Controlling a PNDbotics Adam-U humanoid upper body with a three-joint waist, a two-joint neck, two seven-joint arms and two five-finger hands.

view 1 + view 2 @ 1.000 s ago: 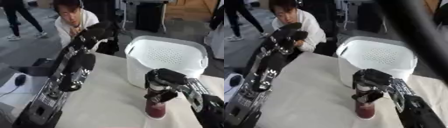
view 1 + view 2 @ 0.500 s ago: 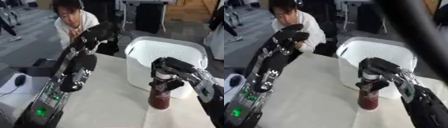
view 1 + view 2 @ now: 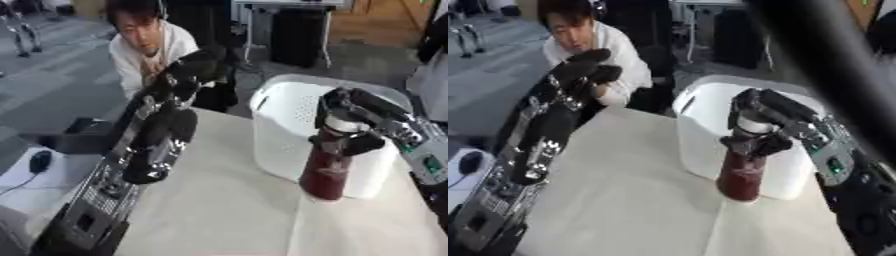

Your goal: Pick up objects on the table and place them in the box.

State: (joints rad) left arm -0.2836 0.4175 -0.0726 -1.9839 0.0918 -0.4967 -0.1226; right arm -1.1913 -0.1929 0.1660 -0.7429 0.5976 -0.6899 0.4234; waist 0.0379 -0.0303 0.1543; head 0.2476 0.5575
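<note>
Beside the white box (image 3: 289, 125), the right hand (image 3: 354, 122) grips a dark red bottle (image 3: 325, 172) by its top — likely rigid, smooth and top-heavy, so a mid-body hold seems safer — while the left hand (image 3: 197, 70) is raised, curled on nothing.

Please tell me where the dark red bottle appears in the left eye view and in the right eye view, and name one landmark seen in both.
Left eye view: the bottle is right of centre, held by the right hand.
Right eye view: the bottle is nearer the centre, slightly right.
Shared landmark: the white box directly behind it.
</note>
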